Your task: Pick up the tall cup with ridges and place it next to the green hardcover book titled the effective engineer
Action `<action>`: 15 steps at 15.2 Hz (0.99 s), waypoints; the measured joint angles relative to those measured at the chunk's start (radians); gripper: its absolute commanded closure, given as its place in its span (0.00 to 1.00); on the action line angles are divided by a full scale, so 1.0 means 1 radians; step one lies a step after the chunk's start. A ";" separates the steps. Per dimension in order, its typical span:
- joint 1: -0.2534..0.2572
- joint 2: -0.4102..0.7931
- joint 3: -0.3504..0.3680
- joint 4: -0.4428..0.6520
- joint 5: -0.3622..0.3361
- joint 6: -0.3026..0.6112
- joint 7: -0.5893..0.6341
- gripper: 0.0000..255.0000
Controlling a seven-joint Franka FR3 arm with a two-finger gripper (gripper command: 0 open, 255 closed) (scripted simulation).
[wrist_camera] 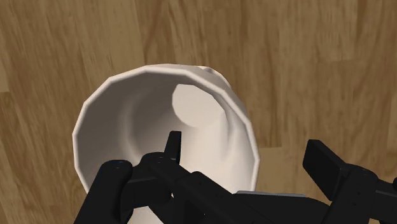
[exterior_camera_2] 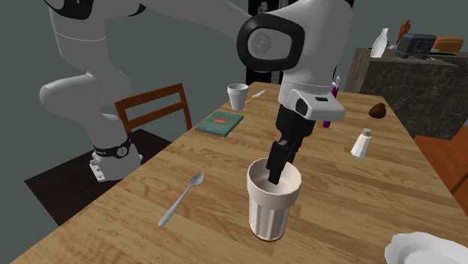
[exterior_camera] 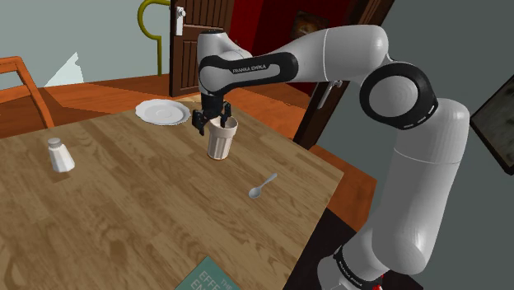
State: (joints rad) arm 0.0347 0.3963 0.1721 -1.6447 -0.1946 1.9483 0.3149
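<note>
On the wooden table (exterior_camera: 123, 206) the pale ridged cup (exterior_camera: 221, 142) stands upright, with the black gripper (exterior_camera: 212, 121) down at its rim. A white plate (exterior_camera: 162, 111) lies just beyond the cup, a shaker (exterior_camera: 60, 155) well off to the shoulder view's left, a spoon (exterior_camera: 263, 186) nearer the stand — and the green book (exterior_camera: 207, 277) at the bottom edge.

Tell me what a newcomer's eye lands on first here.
The black gripper straddles the rim of the pale ridged cup on the wooden table, with its fingers apart, one inside and one outside. The green book lies well apart from the cup, near the table's edge, and a spoon lies near the cup.
</note>
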 measured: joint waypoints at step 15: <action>0.000 -0.009 0.001 0.013 0.003 -0.022 -0.004 1.00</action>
State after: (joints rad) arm 0.0346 0.3877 0.1733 -1.6314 -0.1916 1.9266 0.3113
